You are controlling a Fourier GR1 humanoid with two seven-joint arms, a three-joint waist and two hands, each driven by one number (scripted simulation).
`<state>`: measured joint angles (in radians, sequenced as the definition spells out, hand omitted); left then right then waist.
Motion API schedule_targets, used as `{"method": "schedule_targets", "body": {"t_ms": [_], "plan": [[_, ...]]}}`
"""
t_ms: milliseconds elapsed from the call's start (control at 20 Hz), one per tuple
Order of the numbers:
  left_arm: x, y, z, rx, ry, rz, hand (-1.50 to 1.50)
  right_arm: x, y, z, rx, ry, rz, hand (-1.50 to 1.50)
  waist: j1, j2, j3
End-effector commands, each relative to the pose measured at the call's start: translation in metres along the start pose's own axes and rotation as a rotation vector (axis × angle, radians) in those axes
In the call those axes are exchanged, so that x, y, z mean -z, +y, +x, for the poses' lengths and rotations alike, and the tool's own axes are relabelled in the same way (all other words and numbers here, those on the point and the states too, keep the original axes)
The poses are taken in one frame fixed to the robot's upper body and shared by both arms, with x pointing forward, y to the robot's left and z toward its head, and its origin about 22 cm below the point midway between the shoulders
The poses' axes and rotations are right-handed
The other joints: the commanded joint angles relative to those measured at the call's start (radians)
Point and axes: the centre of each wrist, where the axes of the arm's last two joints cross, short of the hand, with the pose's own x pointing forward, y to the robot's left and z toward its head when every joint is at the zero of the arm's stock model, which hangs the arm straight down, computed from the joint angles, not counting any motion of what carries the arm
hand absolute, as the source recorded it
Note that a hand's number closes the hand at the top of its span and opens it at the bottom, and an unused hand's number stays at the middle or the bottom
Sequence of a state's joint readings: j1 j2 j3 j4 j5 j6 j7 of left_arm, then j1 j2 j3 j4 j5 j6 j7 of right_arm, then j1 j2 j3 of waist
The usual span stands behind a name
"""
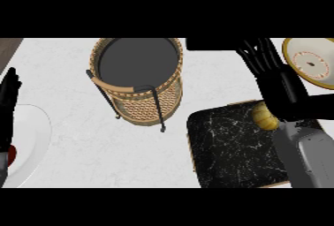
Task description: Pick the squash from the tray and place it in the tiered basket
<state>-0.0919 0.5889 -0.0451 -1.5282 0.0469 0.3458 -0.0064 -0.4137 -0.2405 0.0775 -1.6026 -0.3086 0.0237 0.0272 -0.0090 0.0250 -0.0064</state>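
White counter (78,57) bears one tray (228,150), one squash (264,115), one basket (138,75); right hand (277,75) released.

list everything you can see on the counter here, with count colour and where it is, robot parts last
counter: one, white marbled, fills the view
tiered basket: one, tan wicker with dark inside and black wire frame, top centre
tray: one, black marbled with tan edge, lower right
squash: one, yellow, on the tray's upper right part, partly hidden by the right arm
bowl: one, yellow rim with a white, patterned inside, top right corner
plate: one, white, left edge, with something red on it that I cannot identify
right hand: one, black, fingers straight, above the tray toward the top right
left hand: one, black, open, resting at the left edge
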Motion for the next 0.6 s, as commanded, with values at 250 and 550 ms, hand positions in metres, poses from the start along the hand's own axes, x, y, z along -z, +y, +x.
{"method": "schedule_targets", "body": {"t_ms": [250,550], "plan": [[-0.019,-0.052,-0.009,-0.325,0.215,-0.249,0.00,-0.012,0.006,0.017,-0.162,-0.200,-0.320,1.50,-0.027,-0.033,0.004],[-0.028,-0.058,-0.010,-0.389,0.262,-0.301,0.00,-0.057,-0.039,-0.048,-0.310,0.187,-1.027,-1.50,-0.022,-0.029,0.002]]}}
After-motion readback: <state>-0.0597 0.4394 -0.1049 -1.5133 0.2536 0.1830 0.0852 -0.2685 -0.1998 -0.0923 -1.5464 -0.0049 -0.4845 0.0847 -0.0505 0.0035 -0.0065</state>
